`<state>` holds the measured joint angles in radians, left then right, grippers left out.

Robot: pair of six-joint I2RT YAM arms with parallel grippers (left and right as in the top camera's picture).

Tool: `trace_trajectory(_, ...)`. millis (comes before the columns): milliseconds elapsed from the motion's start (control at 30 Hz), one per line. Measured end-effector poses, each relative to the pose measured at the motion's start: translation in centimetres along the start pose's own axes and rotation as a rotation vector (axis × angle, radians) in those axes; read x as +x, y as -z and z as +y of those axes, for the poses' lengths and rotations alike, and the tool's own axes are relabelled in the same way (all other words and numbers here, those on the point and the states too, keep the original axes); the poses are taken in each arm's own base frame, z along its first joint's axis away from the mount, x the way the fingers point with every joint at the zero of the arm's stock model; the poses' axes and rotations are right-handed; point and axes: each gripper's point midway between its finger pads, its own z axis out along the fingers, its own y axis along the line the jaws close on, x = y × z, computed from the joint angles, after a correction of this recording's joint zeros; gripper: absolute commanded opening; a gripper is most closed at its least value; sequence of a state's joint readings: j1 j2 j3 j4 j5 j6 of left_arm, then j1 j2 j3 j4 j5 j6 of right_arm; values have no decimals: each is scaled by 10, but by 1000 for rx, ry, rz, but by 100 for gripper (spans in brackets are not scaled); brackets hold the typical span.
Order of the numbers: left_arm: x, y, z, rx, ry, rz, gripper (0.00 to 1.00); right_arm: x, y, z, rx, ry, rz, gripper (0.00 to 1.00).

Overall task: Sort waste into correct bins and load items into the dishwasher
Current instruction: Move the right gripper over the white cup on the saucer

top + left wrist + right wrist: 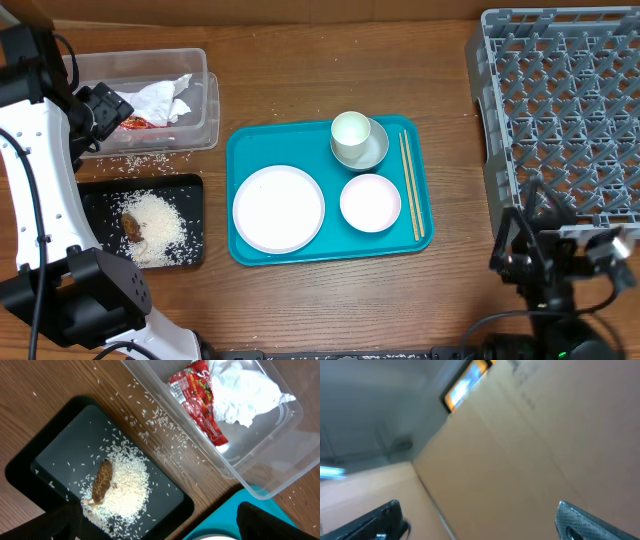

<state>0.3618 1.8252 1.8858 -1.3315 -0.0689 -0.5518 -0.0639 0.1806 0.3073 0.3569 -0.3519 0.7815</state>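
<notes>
The clear tub at the back left holds crumpled white napkins and a red wrapper; both also show in the left wrist view. The black tray holds a rice heap and a brown lump. On the teal tray lie a white plate, a small white bowl, a white cup in a grey-green bowl, and chopsticks. My left gripper is open and empty above the tub's left end. My right gripper is open and empty at the front right.
The grey dish rack stands at the right, beside the right arm. Loose rice grains lie on the wood between the tub and the black tray. The right wrist view shows mostly a brown cardboard wall.
</notes>
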Motion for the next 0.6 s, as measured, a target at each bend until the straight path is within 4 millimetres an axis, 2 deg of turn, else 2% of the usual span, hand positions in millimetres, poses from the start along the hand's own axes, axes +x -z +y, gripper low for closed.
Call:
trace_trajectory(100, 0, 0, 0, 0, 0, 1, 100, -3, -33, 21, 17, 71, 222, 100)
trace_trajectory(233, 0, 0, 0, 1, 0, 0, 100, 19, -56, 19, 105, 46, 602, 100)
trace_trajectory(433, 0, 0, 0, 0, 0, -1, 100, 48, -66, -9, 266, 57, 939, 100)
trace_trajectory(500, 0, 0, 0, 1, 0, 0, 100, 70, -68, -16, 307, 94, 1057, 100)
trace_trajectory(533, 0, 0, 0, 1, 0, 0, 100, 75, -68, -17, 310, 103, 1077, 100)
trace_trajectory(600, 0, 0, 0, 1, 0, 0, 100, 101, -66, -17, 314, 144, 1177, 100)
